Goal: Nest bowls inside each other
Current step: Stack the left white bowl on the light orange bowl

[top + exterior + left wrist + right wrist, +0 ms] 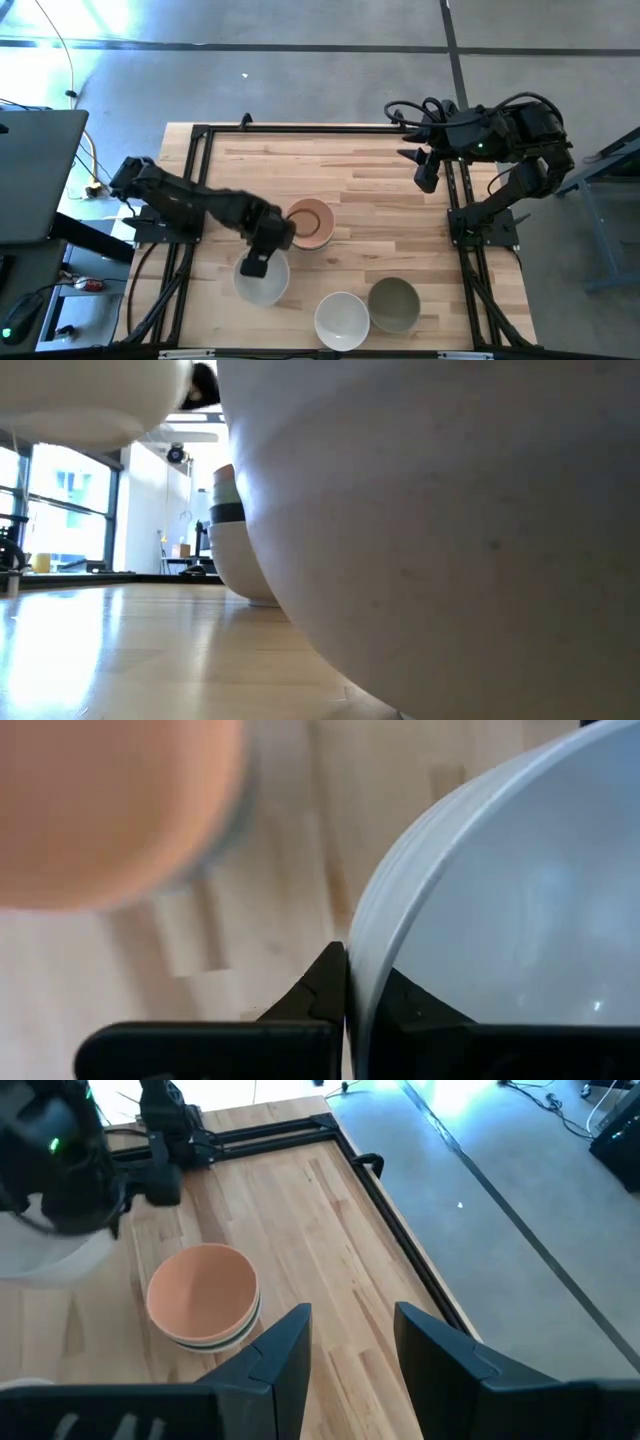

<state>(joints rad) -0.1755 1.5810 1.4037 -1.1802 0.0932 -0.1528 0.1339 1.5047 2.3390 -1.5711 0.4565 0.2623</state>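
The left gripper (256, 265) is pinching a white bowl's (262, 280) rim beside the peach-topped stack (311, 222); two bowls are waiting at five o'clock; the right gripper's (426, 180) fingers are gaping, idle.

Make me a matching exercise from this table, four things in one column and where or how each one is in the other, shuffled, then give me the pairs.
Column one:
1. left claw
2. right claw
3. peach-orange bowl
4. olive-grey bowl

Column two:
A. top of a stack at mid-table
B. shut on the rim of a white bowl
C. alone on the wood, beside another white bowl
D. open, raised over the table's far right side

Pairs: 1-B, 2-D, 3-A, 4-C
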